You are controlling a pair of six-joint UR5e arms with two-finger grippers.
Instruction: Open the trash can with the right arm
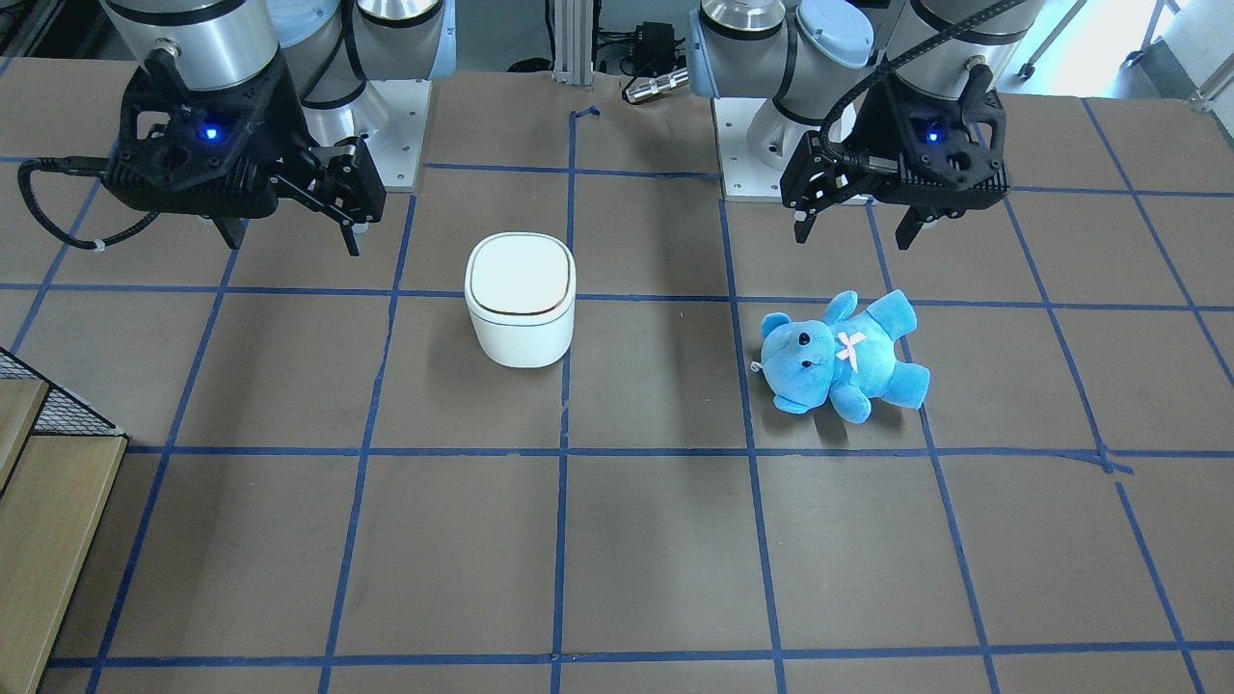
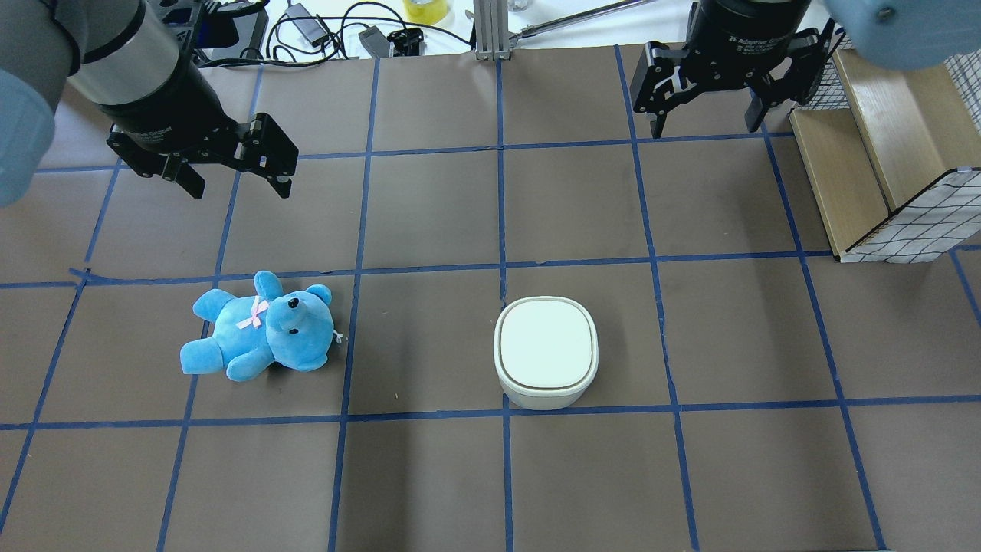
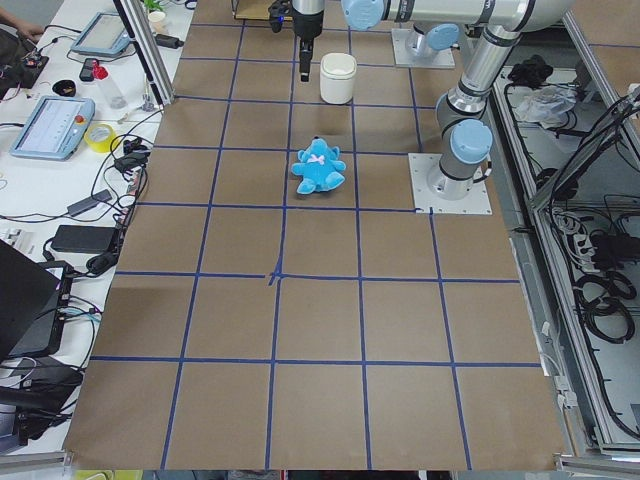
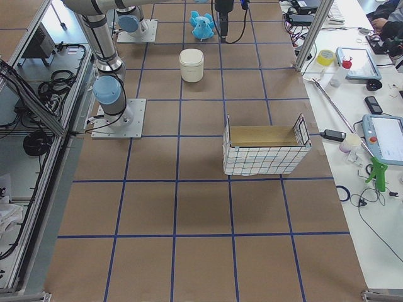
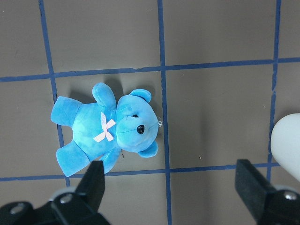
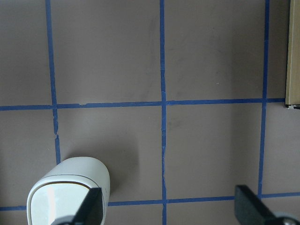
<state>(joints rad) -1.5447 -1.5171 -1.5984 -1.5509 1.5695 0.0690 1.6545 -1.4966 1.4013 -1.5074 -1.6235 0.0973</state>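
The white trash can (image 1: 521, 299) stands upright with its lid shut, near the table's middle; it also shows in the overhead view (image 2: 546, 353) and at the lower left of the right wrist view (image 6: 68, 192). My right gripper (image 1: 294, 241) is open and empty. It hangs above the table, apart from the can and off to its robot-right side in the overhead view (image 2: 705, 129). My left gripper (image 2: 239, 190) is open and empty, above the table just beyond the blue teddy bear (image 2: 260, 326).
The teddy (image 5: 108, 133) lies on its back on the robot's left half. A wire-mesh basket with wooden panels (image 2: 881, 153) stands at the table's right edge, close to my right gripper. Blue tape lines grid the brown table.
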